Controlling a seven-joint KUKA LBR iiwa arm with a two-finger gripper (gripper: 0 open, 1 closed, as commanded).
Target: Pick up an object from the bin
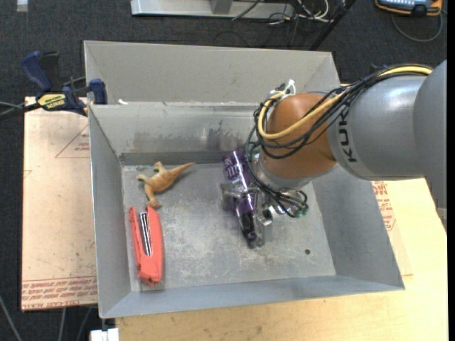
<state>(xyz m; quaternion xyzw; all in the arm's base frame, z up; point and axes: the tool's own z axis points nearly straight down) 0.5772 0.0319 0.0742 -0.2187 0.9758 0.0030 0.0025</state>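
Grey metal bin [106,212]: sloped walls and a flat, scuffed floor with a few loose things on it.
Arm pose: silver-grey arm [398,130] reaches in from the right and bends down at the wrist; its rounded orange cover [298,137] and yellow cables [394,69] sit over the bin's middle-right.
Claw [253,234]: points down and slightly near-left, tip low over the floor near the centre; I cannot tell whether it is apart or together.
Purple crinkled foil packet [234,168]: right against the claw's far-left side, partly under the wrist; whether it is gripped is unclear.
Tan plastic dinosaur [163,178]: far-left floor, well apart from the claw.
Red flat oblong tool with a silver strip [146,244]: near-left, along the left wall.
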